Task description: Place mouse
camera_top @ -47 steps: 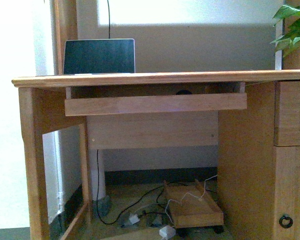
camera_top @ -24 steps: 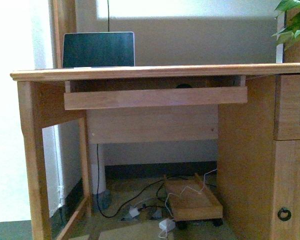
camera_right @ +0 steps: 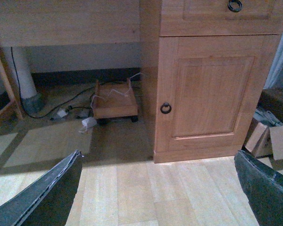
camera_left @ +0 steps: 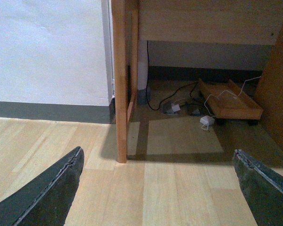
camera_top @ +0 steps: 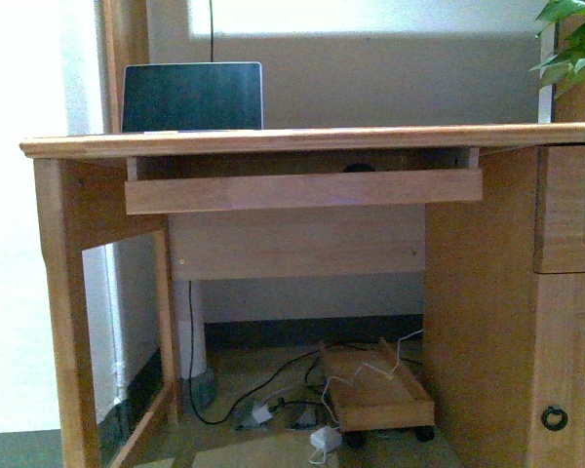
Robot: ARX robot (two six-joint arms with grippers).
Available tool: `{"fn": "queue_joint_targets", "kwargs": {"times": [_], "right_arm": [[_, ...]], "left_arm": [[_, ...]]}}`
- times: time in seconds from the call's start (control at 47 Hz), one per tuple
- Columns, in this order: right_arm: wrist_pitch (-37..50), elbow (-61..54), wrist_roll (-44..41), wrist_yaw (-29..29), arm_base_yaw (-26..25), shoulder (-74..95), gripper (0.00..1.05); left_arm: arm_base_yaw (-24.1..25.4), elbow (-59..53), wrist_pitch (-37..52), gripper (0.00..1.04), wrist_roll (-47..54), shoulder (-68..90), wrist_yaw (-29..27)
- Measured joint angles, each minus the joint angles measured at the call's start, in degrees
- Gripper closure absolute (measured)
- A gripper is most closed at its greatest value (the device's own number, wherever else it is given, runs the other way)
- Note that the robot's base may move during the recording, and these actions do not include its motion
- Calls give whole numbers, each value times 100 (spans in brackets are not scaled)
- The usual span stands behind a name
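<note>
Jaws on left gripper and right gripper both spread wide, empty, low over the floor. Risk: mouse shows only a dark dome above the keyboard tray lip, close under the desktop, so a gripper entering that slot could strike wood or shove it deeper. Tray holds just the mouse as far as seen; cart beyond carries loose cables.
</note>
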Motion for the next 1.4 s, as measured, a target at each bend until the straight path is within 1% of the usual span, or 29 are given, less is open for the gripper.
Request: {"fn": "queue_joint_targets", "kwargs": {"times": [1.404], "right_arm": [[0,0,0,-4,0,0,7]], "left_arm": [[0,0,0,8,0,-2,-2]]}}
